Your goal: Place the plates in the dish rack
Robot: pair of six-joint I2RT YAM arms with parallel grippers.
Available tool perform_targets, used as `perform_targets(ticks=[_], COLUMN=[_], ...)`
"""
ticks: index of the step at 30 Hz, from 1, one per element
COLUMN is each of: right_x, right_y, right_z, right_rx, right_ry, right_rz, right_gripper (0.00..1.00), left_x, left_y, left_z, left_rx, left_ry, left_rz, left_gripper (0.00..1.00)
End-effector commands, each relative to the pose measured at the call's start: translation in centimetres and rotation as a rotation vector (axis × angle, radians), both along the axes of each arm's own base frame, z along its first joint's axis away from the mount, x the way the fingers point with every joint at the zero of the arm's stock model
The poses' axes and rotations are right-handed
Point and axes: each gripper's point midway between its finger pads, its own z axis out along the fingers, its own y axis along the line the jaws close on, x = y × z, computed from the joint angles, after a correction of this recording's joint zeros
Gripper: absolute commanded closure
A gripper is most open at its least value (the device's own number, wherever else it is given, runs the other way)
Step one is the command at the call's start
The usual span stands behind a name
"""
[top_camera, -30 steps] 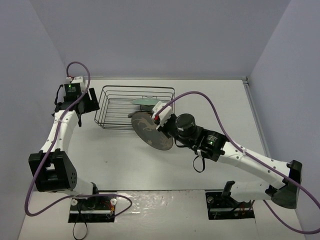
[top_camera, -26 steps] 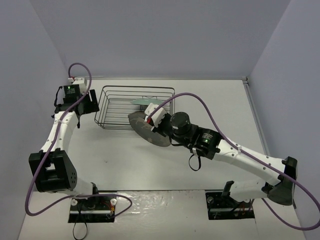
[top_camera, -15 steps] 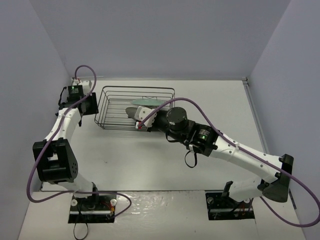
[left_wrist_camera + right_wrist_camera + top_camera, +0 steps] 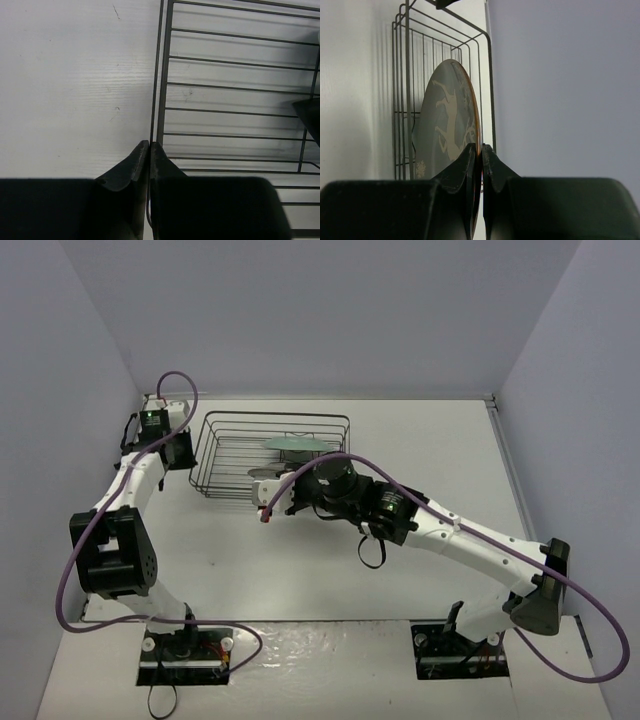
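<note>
Right gripper (image 4: 481, 150) pinches the deer-patterned plate (image 4: 447, 125) at the rack (image 4: 225, 455), whose rim the left gripper (image 4: 149, 145) clamps

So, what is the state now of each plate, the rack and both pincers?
dish rack: flat on the table.
mint plate: tilted, inside the dish rack.
deer plate: upright on edge, held at the dish rack's near side.
left pincer: shut on the dish rack's left rim wire.
right pincer: shut on the deer plate's edge.
</note>
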Motion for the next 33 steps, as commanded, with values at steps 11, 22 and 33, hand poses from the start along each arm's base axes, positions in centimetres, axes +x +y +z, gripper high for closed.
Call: perform_targets(ticks=[11,22,33], right_x=[1.6,2.1,2.4], right_y=[1.1,1.2,1.1], right_z=[7.0,3.3,2.1], right_rx=[0.083,0.001,0.021], right_ry=[-0.309,-0.401,-0.374], right_rz=[-0.03,-0.095,-0.098], right_gripper=[1.0,1.0,1.0], left_x=[2.4,2.2,1.8], left_y=[-0.3,-0.5,-0.6], left_z=[2.0,1.9,1.8], left_rx=[0.005,0.005,0.005], left_ry=[-0.082,-0.085,-0.083], left_rz=[-0.04,-0.058,-0.062], left_gripper=[1.0,1.0,1.0])
